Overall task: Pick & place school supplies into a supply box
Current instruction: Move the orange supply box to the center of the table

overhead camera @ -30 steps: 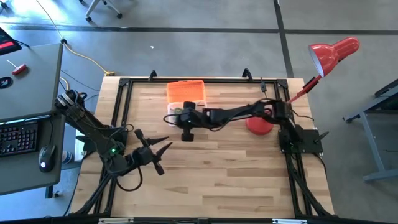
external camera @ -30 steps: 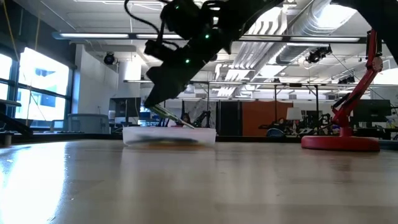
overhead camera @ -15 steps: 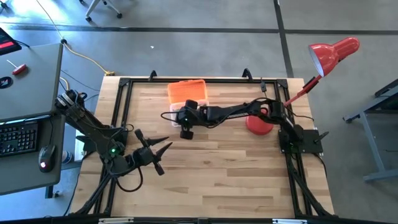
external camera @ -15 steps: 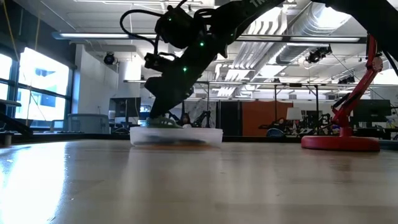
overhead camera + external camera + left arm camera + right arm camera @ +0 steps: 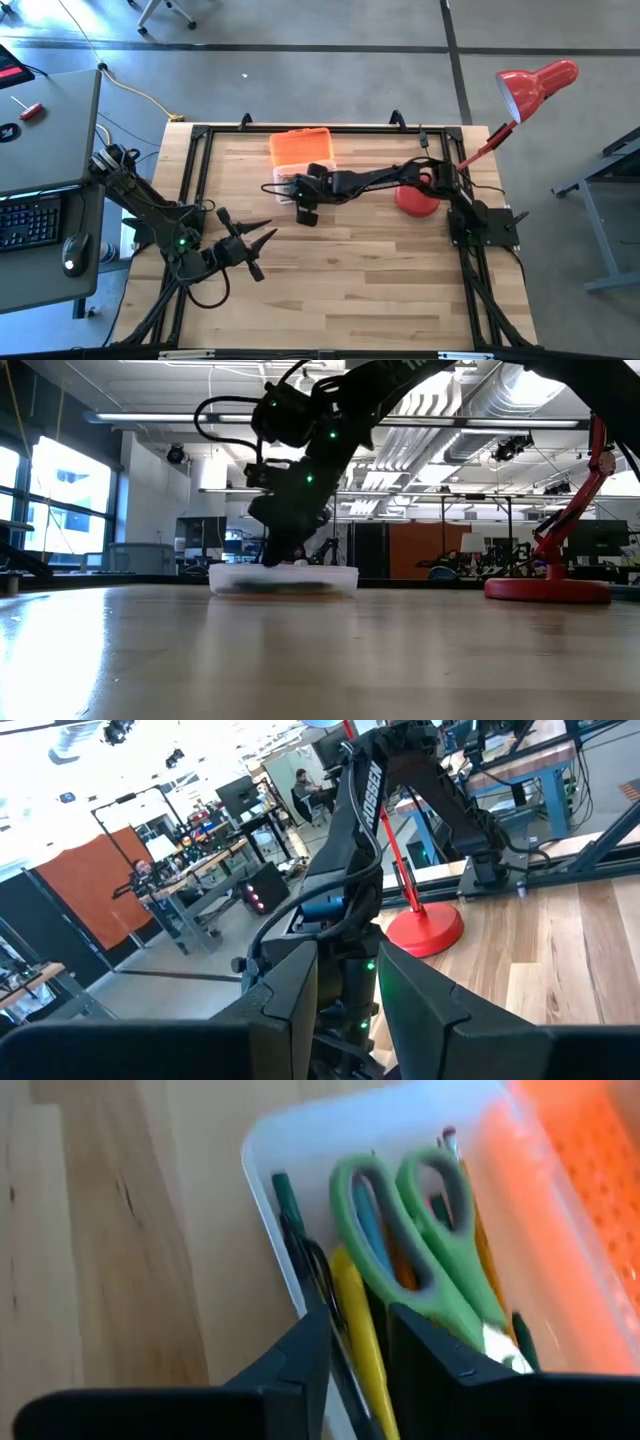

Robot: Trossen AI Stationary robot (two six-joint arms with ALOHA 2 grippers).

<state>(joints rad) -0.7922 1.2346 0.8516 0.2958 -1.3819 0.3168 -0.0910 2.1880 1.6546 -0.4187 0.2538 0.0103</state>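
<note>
The supply box (image 5: 275, 1200), a clear tray, stands on the table in front of its orange lid (image 5: 299, 147). In it lie green-handled scissors (image 5: 420, 1255), a yellow pencil (image 5: 352, 1305), a black pen (image 5: 318, 1280) and other pens. My right gripper (image 5: 358, 1330) points steeply down into the box's near end (image 5: 283, 579). It is open, with one finger on each side of the yellow pencil. My left gripper (image 5: 250, 238) hangs open and empty above the table's left near part. My right gripper reaches into the box from above, slanting. Its fingertips (image 5: 300, 1350) stand among the pens at the box's near wall. Whether they touch the yellow pencil or the black pen, I cannot tell.
A red desk lamp stands on its round base (image 5: 416, 200) at the table's right, beside my right arm, and its head (image 5: 535, 85) hangs beyond the far right corner. A black frame (image 5: 190, 180) runs along the table's edges. Bare wood (image 5: 360, 270) fills the near half.
My right gripper has tipped more steeply downward and sunk into the box. The green-handled thing that slanted from its fingers into the box a second ago no longer hangs from them. The box has slid slightly along the table.
</note>
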